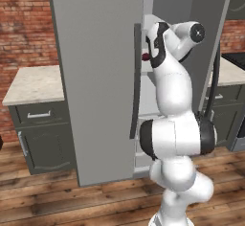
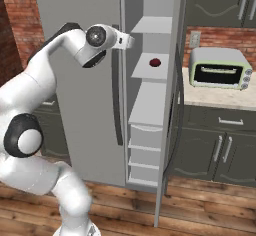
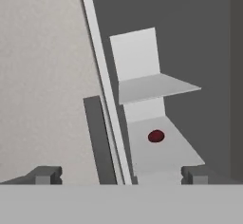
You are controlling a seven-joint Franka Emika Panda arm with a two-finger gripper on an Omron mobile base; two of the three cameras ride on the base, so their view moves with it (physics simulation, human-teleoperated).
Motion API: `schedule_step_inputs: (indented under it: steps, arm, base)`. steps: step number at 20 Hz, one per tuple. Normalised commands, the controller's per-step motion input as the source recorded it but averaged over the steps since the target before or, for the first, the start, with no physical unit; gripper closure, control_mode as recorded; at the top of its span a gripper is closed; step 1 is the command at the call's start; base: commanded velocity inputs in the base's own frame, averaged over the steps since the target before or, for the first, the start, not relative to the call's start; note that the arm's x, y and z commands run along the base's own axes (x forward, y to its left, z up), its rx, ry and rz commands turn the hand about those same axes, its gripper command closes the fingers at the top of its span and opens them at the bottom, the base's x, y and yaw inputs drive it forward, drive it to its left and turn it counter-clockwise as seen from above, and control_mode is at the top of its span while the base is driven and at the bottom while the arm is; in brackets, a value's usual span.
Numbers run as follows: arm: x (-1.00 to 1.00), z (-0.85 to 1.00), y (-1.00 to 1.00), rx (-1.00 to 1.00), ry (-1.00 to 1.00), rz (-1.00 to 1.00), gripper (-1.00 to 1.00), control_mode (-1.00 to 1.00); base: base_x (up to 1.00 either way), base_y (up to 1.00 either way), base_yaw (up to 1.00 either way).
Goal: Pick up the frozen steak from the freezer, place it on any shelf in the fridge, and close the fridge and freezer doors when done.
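Left base view: the white arm (image 1: 174,124) rises in front of the tall grey unit, its upper links folded toward the gap between the shut wider fridge door (image 1: 98,76) and the open freezer door (image 1: 210,43). A small dark red round item (image 1: 145,56) peeks out beside the arm's wrist, inside the freezer.

Right base view: the freezer (image 2: 150,95) stands open, with solid grey shelves above and grey drawers (image 2: 145,152) below. The dark red round item (image 2: 155,62) lies alone on the second shelf. The arm's wrist reaches toward the freezer's left edge at the top shelf's height. A toaster oven (image 2: 220,68) sits on the counter (image 2: 215,96) to the right. The frozen steak cannot be made out on any visible shelf.

Hand view: the gripper (image 3: 121,175) has its two dark fingertips (image 3: 45,175) spread wide apart, holding nothing. Beyond them are the fridge door's dark bar handle (image 3: 97,137), the freezer's edge, and the red item (image 3: 156,135) on its grey shelf (image 3: 161,149).
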Motion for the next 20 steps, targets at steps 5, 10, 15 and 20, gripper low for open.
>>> schedule_step_inputs:
  steps: [5,10,15,20]
  arm:
    - [-1.0,-0.37,-0.47,-0.06,0.09,0.0,-1.0,-1.0]
    - [-1.0,-0.15,-0.32,-0.05,0.25,0.0,-1.0,-1.0]
    - [-1.0,-0.16,-0.5,-0.02,0.29,0.0,-1.0,-1.0]
    - [-1.0,-0.45,-0.88,-0.01,0.26,-0.09,-1.0,-1.0]
  base:
    - [0.0,0.0,0.0]
    - [0.0,0.0,0.0]
    - [0.0,0.0,0.0]
    - [0.0,0.0,0.0]
